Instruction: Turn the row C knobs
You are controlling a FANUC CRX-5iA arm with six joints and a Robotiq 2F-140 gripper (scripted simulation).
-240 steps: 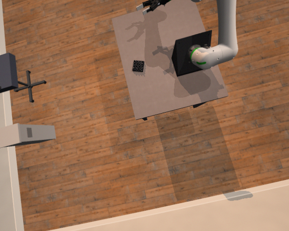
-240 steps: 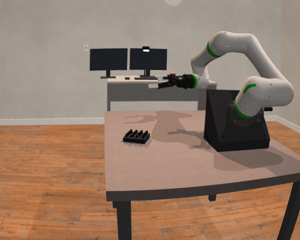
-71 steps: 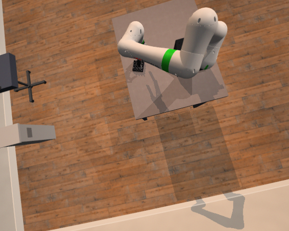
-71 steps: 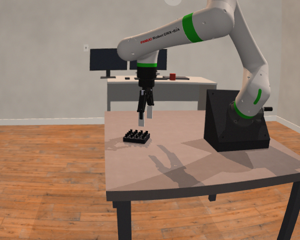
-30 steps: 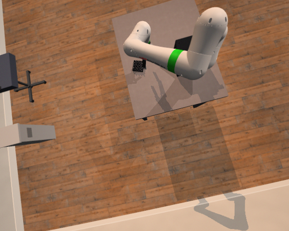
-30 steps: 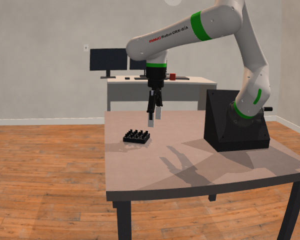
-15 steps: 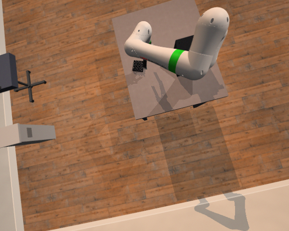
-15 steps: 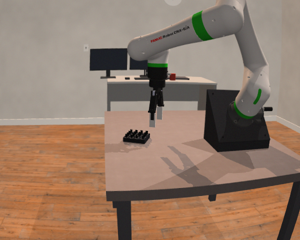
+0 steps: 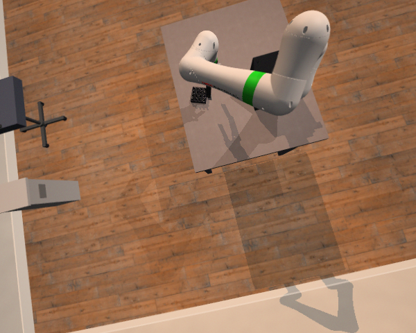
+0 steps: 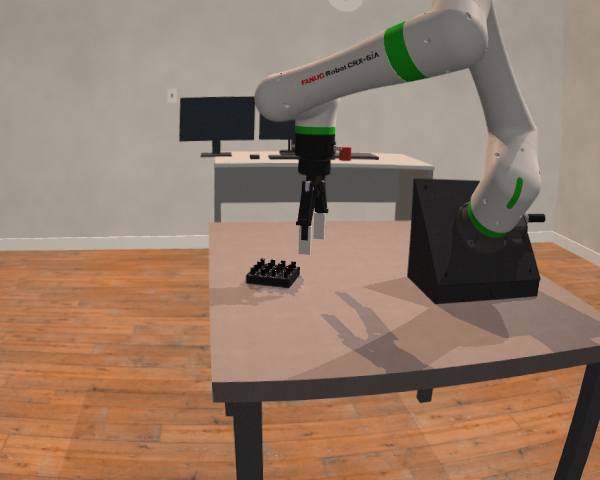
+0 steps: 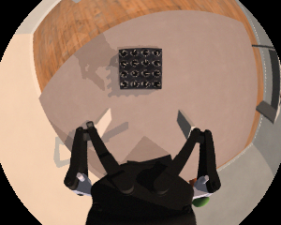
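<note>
The black knob box (image 9: 198, 95) (image 10: 272, 280) (image 11: 140, 68) stands flat on the table (image 9: 215, 150) (image 10: 269, 351) (image 11: 201, 61), with its four-by-four grid of knobs facing up. The printed names, the socket and the directions of the white lines are too small to read, so which row is C or D I cannot tell. My gripper (image 10: 311, 239) (image 11: 144, 114) is open and empty, pointing down. It hangs above the table, higher than the knobs and off to the robot-base side of the box. In the wrist view the box lies beyond the fingertips. In the top view the arm hides most of the gripper.
The robot's black base (image 10: 465, 289) stands on the table at the right in the exterior view. The table's left edge (image 10: 210, 310) is near the box. A desk (image 10: 321, 180) with monitors (image 10: 216, 118) stands behind the table. Arm shadows fall on the table top.
</note>
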